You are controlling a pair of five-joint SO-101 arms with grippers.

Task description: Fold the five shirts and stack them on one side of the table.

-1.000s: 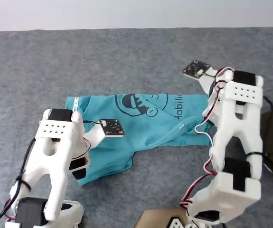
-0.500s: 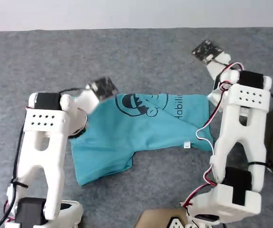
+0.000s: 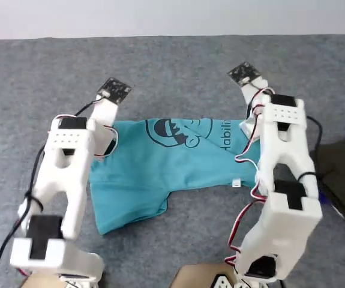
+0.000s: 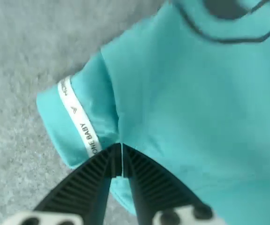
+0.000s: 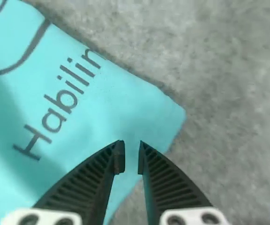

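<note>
A teal shirt (image 3: 178, 159) with a dark print lies folded in half in the middle of the grey table (image 3: 172, 66). My left gripper (image 4: 121, 152) is shut, its tips touching just over the shirt (image 4: 196, 93) beside the sleeve with a white printed band (image 4: 78, 124); I cannot tell whether fabric is pinched. The left arm (image 3: 70, 156) stands over the shirt's far left corner. My right gripper (image 5: 131, 159) hovers over the shirt's (image 5: 55, 93) far right corner by the lettering, its fingers open by a narrow gap and holding nothing. The right arm (image 3: 280, 150) covers that edge.
A dark garment (image 3: 340, 174) lies at the table's right edge, beside the right arm. A brown object (image 3: 196, 277) sits at the near edge between the arm bases. Bare grey table stretches behind the shirt.
The left arm swung from the shirt's near left part to its far left corner. The shirt's right side now lies flat. The right arm shifted slightly left.
</note>
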